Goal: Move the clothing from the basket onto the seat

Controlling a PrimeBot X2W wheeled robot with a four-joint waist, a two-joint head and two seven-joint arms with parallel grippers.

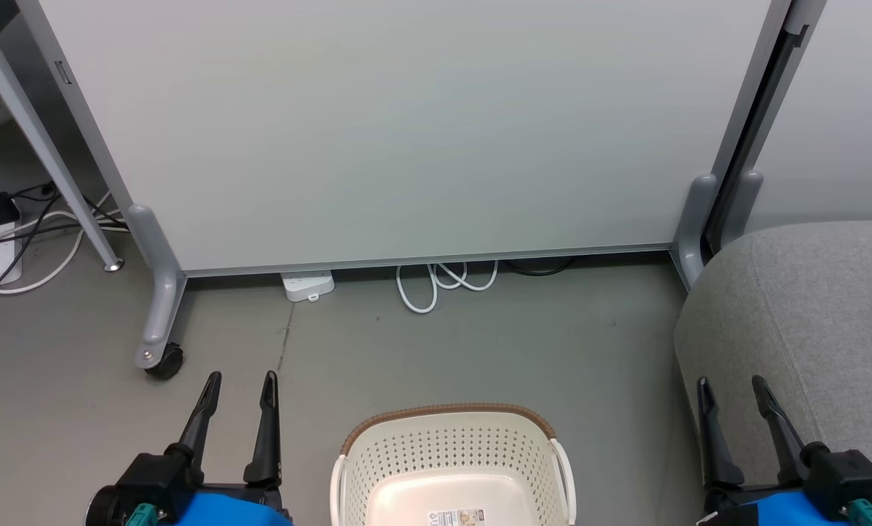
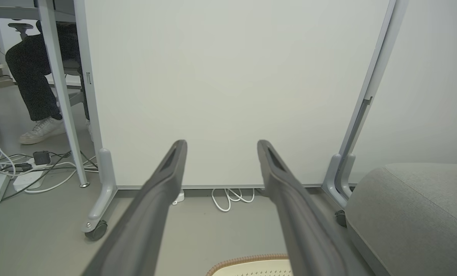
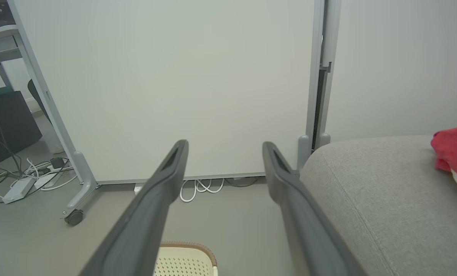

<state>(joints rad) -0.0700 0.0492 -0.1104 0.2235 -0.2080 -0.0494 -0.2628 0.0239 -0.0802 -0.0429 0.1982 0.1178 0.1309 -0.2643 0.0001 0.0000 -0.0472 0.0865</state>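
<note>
basket [image 1: 450, 449] 1 | seat [image 1: 808, 314] 1 | clothing [image 3: 450, 151] on seat 1 | left end effector [image 1: 242, 378] apart | right end effector [image 1: 730, 381] apart

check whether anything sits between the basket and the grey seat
Nothing visible does: only bare floor separates the laundry basket from the seat on the robot's right. A red garment already lies on the seat, and the basket's visible bottom holds just a paper label.

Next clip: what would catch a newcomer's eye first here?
A big white partition stands at the back. Before it, a cream basket sits between the open left gripper and open right gripper. Red clothing lies on the grey seat, at the right wrist view's right edge.
</note>
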